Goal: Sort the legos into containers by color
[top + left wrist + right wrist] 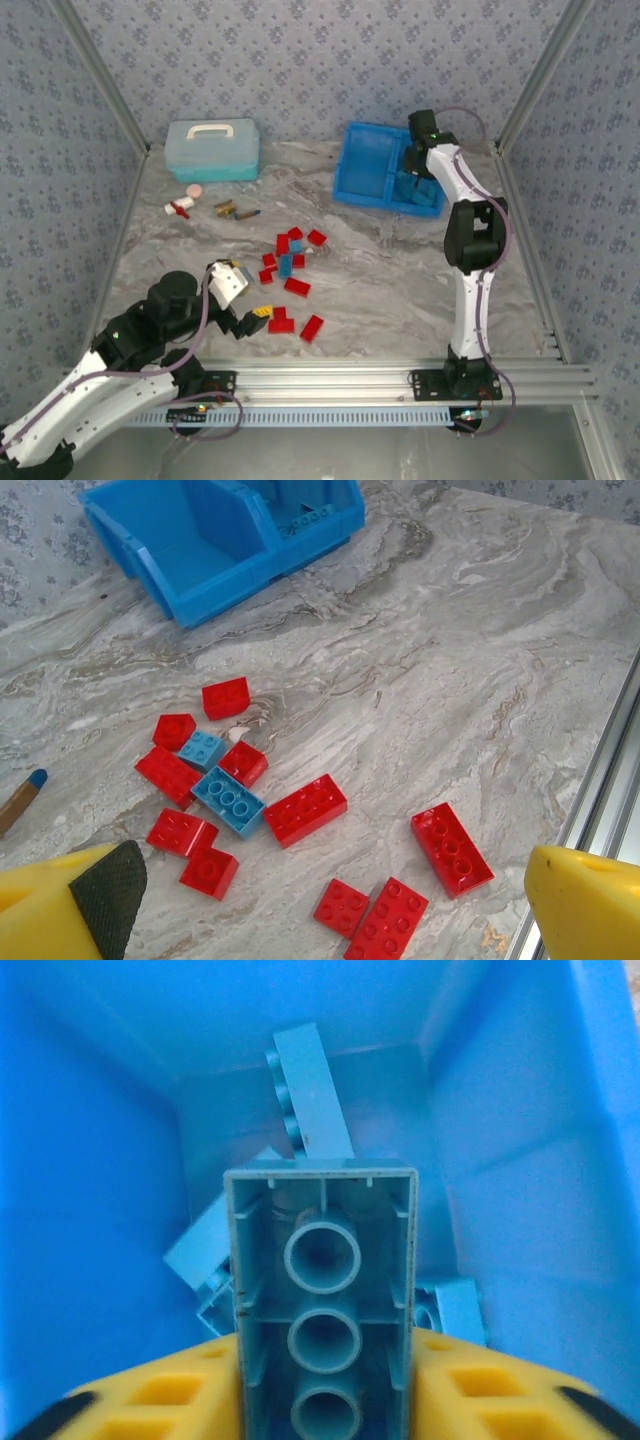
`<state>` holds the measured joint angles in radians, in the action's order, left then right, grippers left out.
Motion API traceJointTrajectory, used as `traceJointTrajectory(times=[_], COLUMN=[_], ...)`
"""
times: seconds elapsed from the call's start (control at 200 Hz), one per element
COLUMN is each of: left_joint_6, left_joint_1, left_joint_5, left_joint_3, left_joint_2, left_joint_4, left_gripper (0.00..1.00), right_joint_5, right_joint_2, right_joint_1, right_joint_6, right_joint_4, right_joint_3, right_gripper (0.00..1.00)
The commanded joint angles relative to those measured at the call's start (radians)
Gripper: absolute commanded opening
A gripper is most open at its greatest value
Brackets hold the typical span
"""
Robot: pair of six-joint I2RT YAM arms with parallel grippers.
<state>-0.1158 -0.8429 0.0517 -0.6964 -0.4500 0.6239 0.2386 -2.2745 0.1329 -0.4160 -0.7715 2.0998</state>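
Glossy plastic legos, smooth marbled table

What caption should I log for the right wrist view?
Right claw holding a light blue brick, hollow side to camera, above other light blue bricks inside the blue tray.

Red legos and two light blue ones are scattered mid-worktop; light blue bricks are piled in the blue tray, one brick gripped above.

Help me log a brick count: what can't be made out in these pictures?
- Top view: the right hand covers the blue tray's right compartment.
- Right wrist view: the held light blue brick partly hides the loose bricks under it.
- Left wrist view: the top edge crops the tray; the left edge crops a brown stick.
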Motion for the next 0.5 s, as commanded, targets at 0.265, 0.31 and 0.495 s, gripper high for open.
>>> traceJointTrajectory(times=[0.265,0.31,0.495], left_joint_6=[-0.016,-0.015,-0.017], left_joint_1=[0.025,0.03,0.036], left_joint_5=[0.008,0.014,0.017], left_joint_3=[0.008,0.009,0.006], left_joint_2=[0.024,0.021,0.015], left_joint_4=[-0.032,-0.032,-0.023], left_gripper=[0.99,0.99,0.99], right_joint_5=[-0.02,-0.031,-0.04], right_joint_2=[0.089,0.134,0.327], right_joint_1=[0.054,0.079,0.232], right_joint_6=[0.001,-0.003,-0.035], right_joint_4=[-0.14,-0.122,-0.008], right_joint_3=[0.087,0.027,-0.252], right_gripper=[0.64,0.64,0.63])
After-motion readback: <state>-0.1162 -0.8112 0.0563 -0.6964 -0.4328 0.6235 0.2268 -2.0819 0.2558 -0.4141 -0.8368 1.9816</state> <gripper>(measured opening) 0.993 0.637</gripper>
